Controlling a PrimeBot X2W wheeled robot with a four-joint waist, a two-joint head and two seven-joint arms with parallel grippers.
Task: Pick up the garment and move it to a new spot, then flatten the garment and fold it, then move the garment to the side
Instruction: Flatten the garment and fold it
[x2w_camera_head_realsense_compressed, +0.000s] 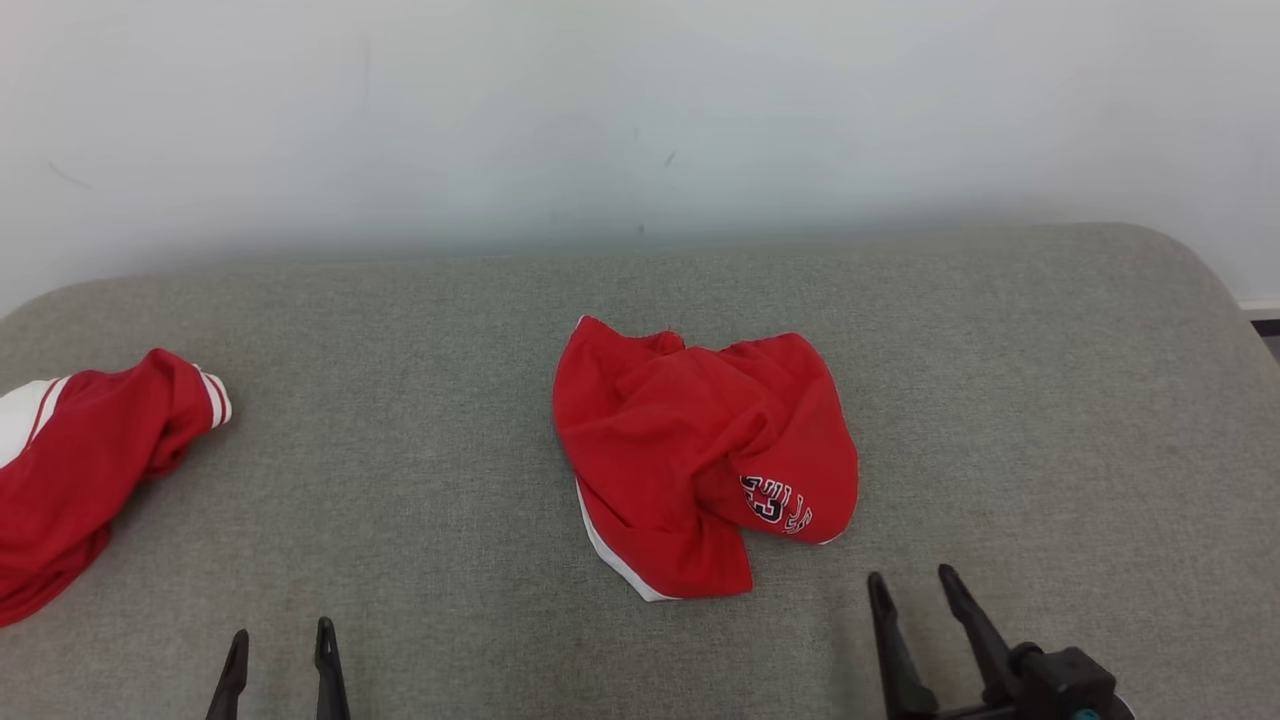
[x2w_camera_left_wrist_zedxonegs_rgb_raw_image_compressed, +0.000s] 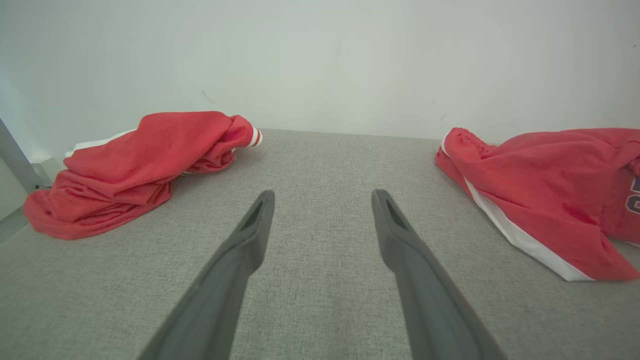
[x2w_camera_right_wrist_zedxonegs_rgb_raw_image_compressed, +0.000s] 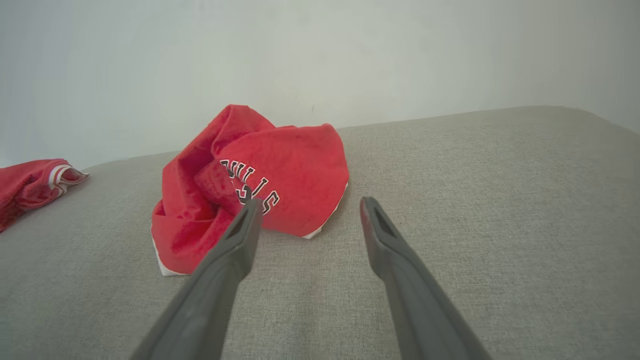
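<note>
A crumpled red garment (x2w_camera_head_realsense_compressed: 700, 450) with white trim and dark lettering lies in the middle of the grey padded surface (x2w_camera_head_realsense_compressed: 1000, 400). It also lies at the right of the left wrist view (x2w_camera_left_wrist_zedxonegs_rgb_raw_image_compressed: 540, 195) and left of centre in the right wrist view (x2w_camera_right_wrist_zedxonegs_rgb_raw_image_compressed: 255, 185). My right gripper (x2w_camera_head_realsense_compressed: 912, 590) stands open just in front of its right end, apart from it, nothing between the fingers (x2w_camera_right_wrist_zedxonegs_rgb_raw_image_compressed: 235, 245). My left gripper (x2w_camera_head_realsense_compressed: 282, 640) stands open near the front edge at the left, over bare fabric (x2w_camera_left_wrist_zedxonegs_rgb_raw_image_compressed: 322, 197).
A second red garment (x2w_camera_head_realsense_compressed: 80, 450) with white stripes lies bunched at the far left edge of the surface, also at the left in the left wrist view (x2w_camera_left_wrist_zedxonegs_rgb_raw_image_compressed: 135, 165). A pale wall (x2w_camera_head_realsense_compressed: 640, 110) runs behind. The surface's right corner is rounded.
</note>
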